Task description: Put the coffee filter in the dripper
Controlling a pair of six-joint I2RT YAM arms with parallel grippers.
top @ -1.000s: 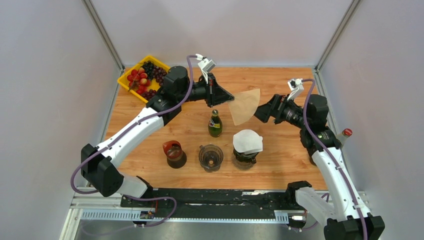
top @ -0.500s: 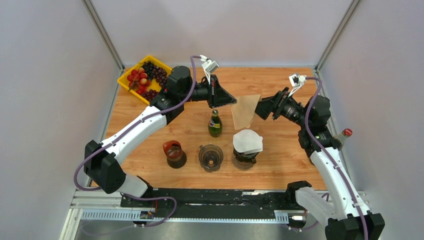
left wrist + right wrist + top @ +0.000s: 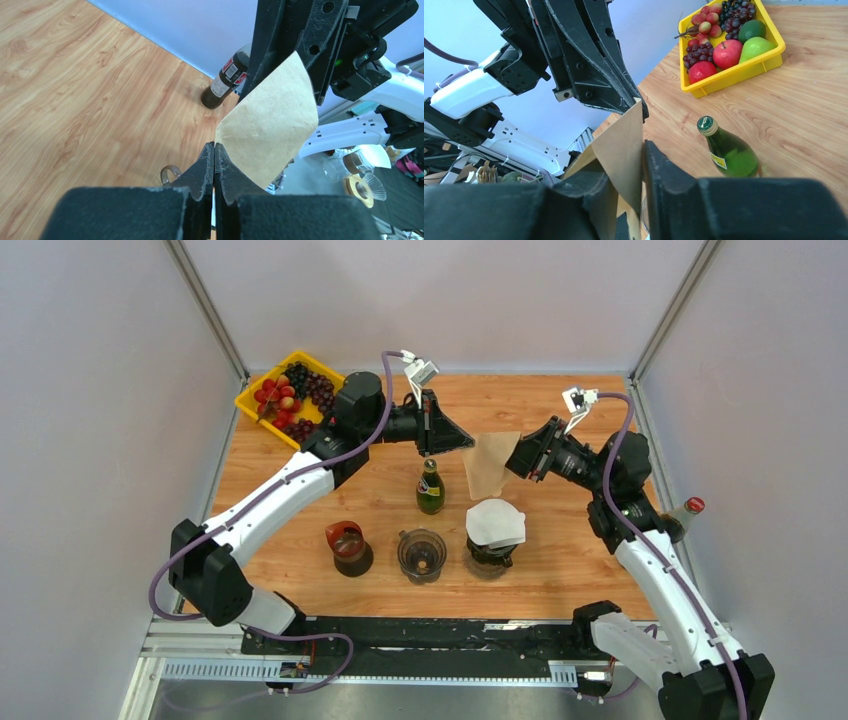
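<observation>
At the upper left of the frame a yellow fruit tray (image 3: 246,400) sits in the corner of the counter (image 3: 560,570). From there the left arm reaches toward the middle. The left gripper (image 3: 462,442) has its jaws pressed together on one corner of the brown coffee filter (image 3: 490,465), which hangs in the air above the upper middle of the counter, touching nothing below.

Just under it stands a green bottle (image 3: 430,490). Lower down there is a row of three: a reddish-brown cup (image 3: 348,545), a clear glass one I'd guess is the dripper (image 3: 421,555), and a dark pot topped with white paper (image 3: 495,523).

On the filter's right edge the right gripper (image 3: 518,455) has its jaws narrowed to either side of the paper. I can't tell whether they actually bite.

So the filter is lifted and looks to be mid-handover. Carrying it down and seating it in a dripper is all yet to do.

At the far right a dark bottle with a red cap (image 3: 688,510) stands by the wall.

The counter is warm, grained wood. Plain pale walls close it in on three sides, with metal posts at the back corners.
</observation>
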